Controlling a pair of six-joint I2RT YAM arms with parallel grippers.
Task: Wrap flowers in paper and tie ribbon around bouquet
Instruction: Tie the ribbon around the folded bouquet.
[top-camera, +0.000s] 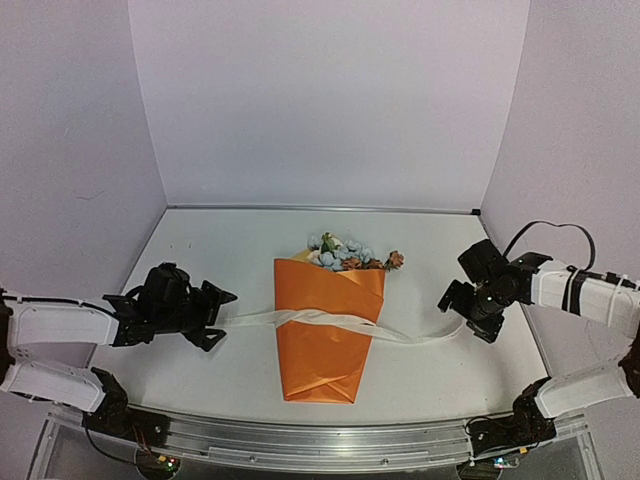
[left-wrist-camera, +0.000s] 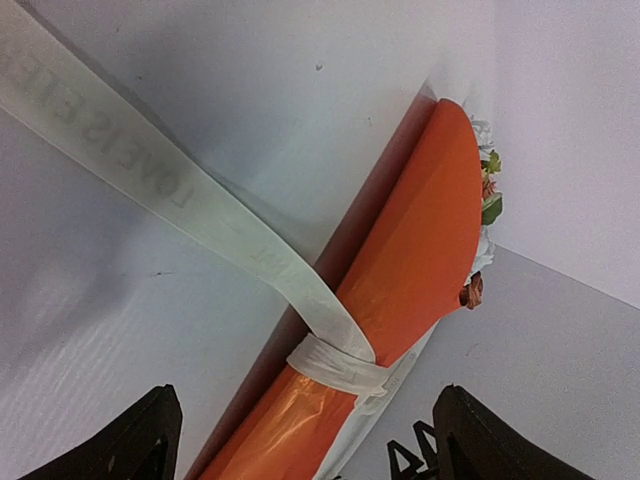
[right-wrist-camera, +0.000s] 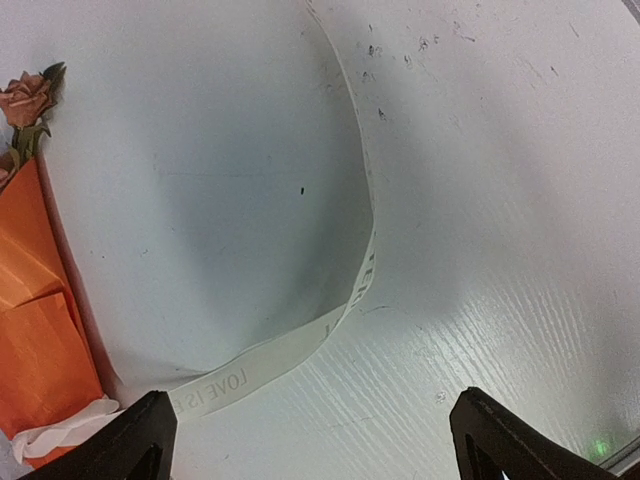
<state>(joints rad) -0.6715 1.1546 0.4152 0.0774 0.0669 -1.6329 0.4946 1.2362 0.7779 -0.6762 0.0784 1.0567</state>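
Note:
The bouquet lies in the middle of the table, its orange paper (top-camera: 325, 360) a cone with the flowers (top-camera: 345, 253) sticking out at the far end. The cream ribbon (top-camera: 320, 320) is wrapped round the cone's middle, one loose end trailing left and one right. My left gripper (top-camera: 222, 318) hovers open at the left end, holding nothing. In the left wrist view the ribbon (left-wrist-camera: 335, 362) sits on the paper (left-wrist-camera: 420, 240) between wide jaws. My right gripper (top-camera: 462, 318) is open by the right end. The right wrist view shows the lettered ribbon (right-wrist-camera: 300, 345) curling free on the table.
The white table (top-camera: 200, 250) is closed in by pale walls at the back and on both sides. A metal rail (top-camera: 320, 440) with the arm bases runs along the near edge. Bare table lies on both sides of the bouquet.

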